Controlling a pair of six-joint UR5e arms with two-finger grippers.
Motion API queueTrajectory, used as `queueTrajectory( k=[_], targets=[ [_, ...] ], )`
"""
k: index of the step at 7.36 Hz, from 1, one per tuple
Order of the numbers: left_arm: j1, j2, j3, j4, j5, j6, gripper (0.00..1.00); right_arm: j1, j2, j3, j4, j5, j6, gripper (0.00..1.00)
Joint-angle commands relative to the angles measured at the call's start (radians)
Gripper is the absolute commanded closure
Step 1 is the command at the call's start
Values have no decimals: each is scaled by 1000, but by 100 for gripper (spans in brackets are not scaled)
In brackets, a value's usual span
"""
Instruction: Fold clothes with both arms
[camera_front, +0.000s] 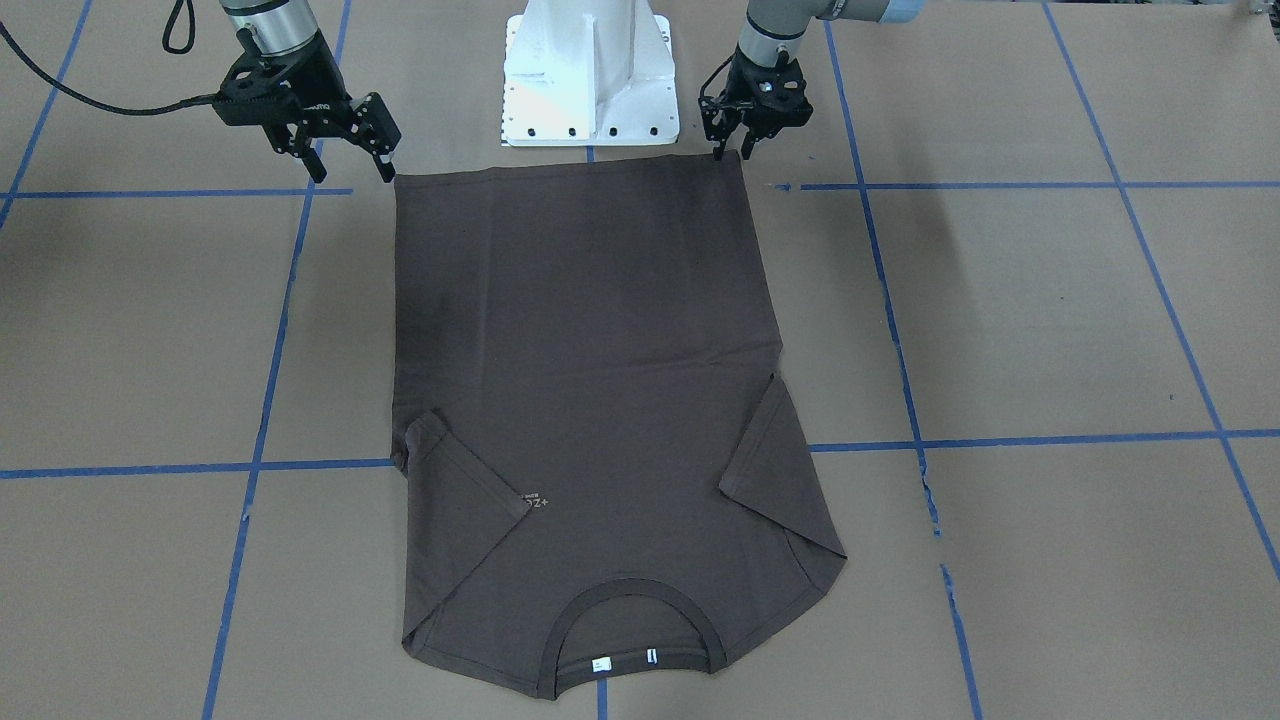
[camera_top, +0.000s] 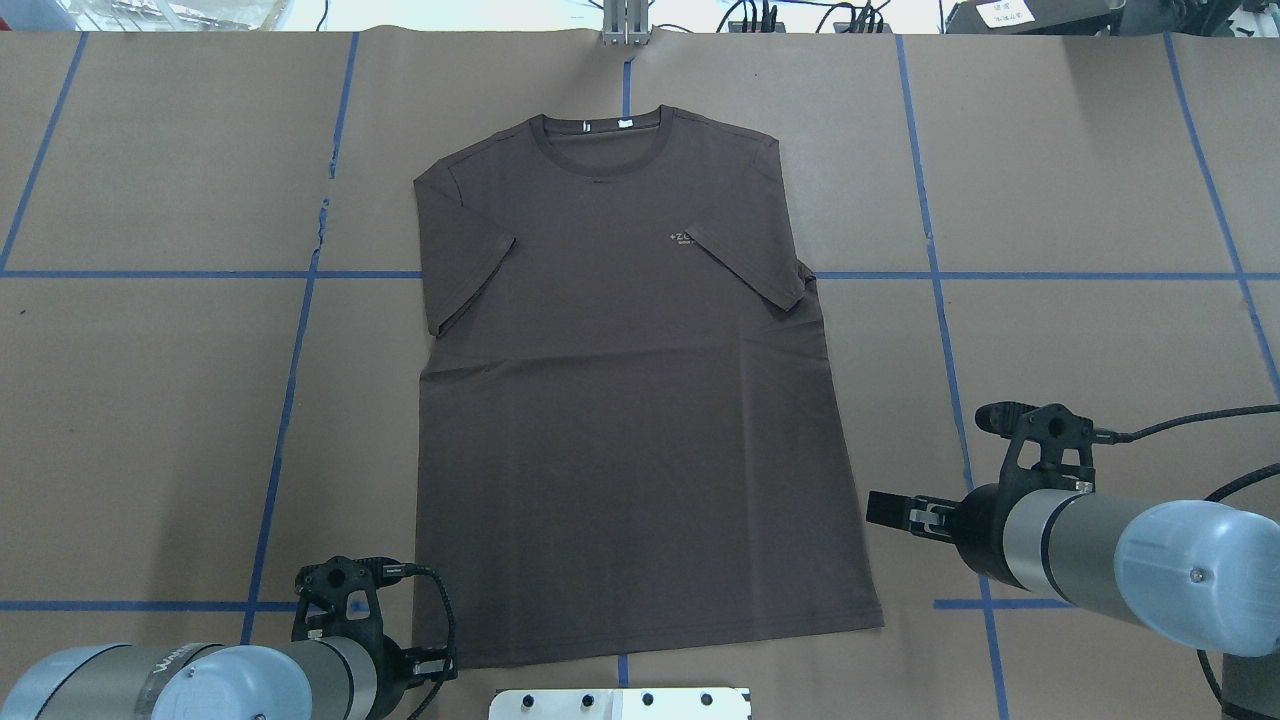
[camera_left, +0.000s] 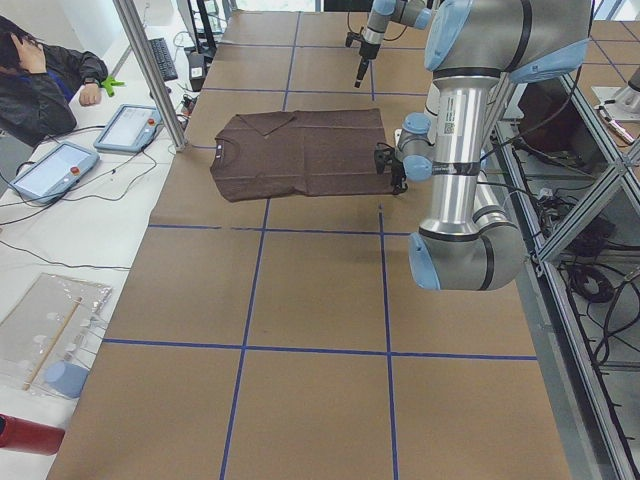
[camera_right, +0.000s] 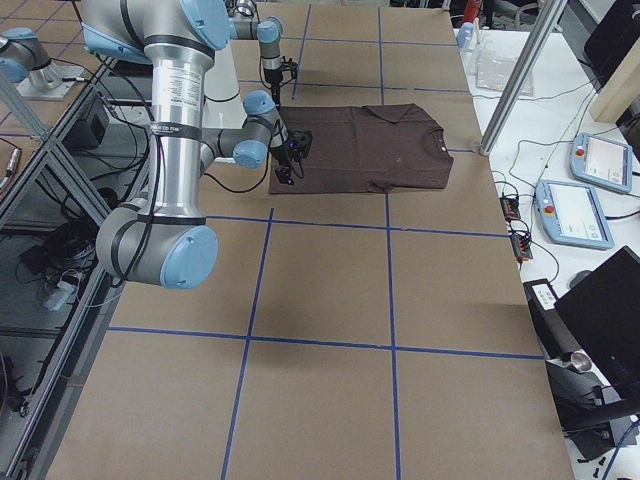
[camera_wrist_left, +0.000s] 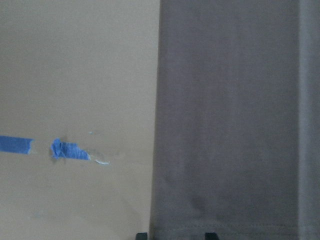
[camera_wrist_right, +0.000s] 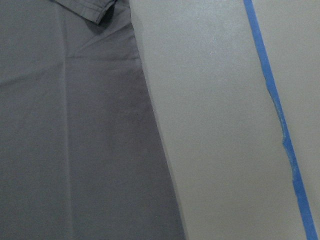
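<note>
A dark brown shirt (camera_front: 580, 350) is lying flat, front up, in the middle of the brown tabletop (camera_front: 1050, 320). Its hem (camera_front: 565, 168) is sitting just beside the robot's base (camera_front: 590, 75), and its collar (camera_front: 630, 590) is pointing away from the robot. Both short sleeves (camera_front: 775, 460) are lying folded inward over the chest. The left gripper (camera_front: 732, 152) is hanging right at one hem corner, pointing down. The right gripper (camera_front: 350, 168) is hanging just beside the other hem corner, its fingers (camera_front: 384, 165) spreading wide and holding nothing.

The shirt is looking light, soft and limp, so it will probably be sagging and draping from wherever it is pinched, with one layer possibly sliding off the other. The two hem corners are looking like the sensible places to take hold, pinching both layers together.

The left wrist view is showing what the front view is leaving unclear. Two fingertips (camera_wrist_left: 211, 235) are standing apart at the hem corner, one over the cloth and one over bare tabletop, gripping nothing. The right wrist view is showing no fingers, only the shirt's side edge. The overhead view is showing the pale chest logo (camera_top: 682, 238) most clearly, while the front view is showing the white neck tags (camera_front: 600, 663) best.
</note>
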Motion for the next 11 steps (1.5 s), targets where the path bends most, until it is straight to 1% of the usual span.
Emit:
queueTrajectory(
  k=[1,3,4,5,6,7,8,9,10,11],
  targets=[
    [0,-2,1,-2,0,0,52,0,0,0,0,0,0,2],
    [0,-3,1,-2,-1,-5,95,0,0,2,0,0,0,2],
    [0,-3,1,-2,-1,-6,100,0,0,0,0,0,0,2],
    [0,-3,1,-2,0,-8,100,0,0,2,0,0,0,2],
    [-1,-3,-7,-2,0,-6,100,-5,0,2,0,-2,3,5],
    [-1,-5,-8,-2,0,-8,100,-14,0,2,0,-3,64,16],
    [-3,-5,-8,-3,0,-8,100,-31,0,2,0,-11,108,26],
    [-1,-5,-10,-3,0,-11,100,-66,0,2,-2,-47,151,26],
    [-3,-6,-10,-3,2,-12,100,-134,0,2,-11,-134,204,24],
    [-13,-5,-22,-3,5,-12,100,-193,0,-5,-18,-200,206,16]
  ],
)
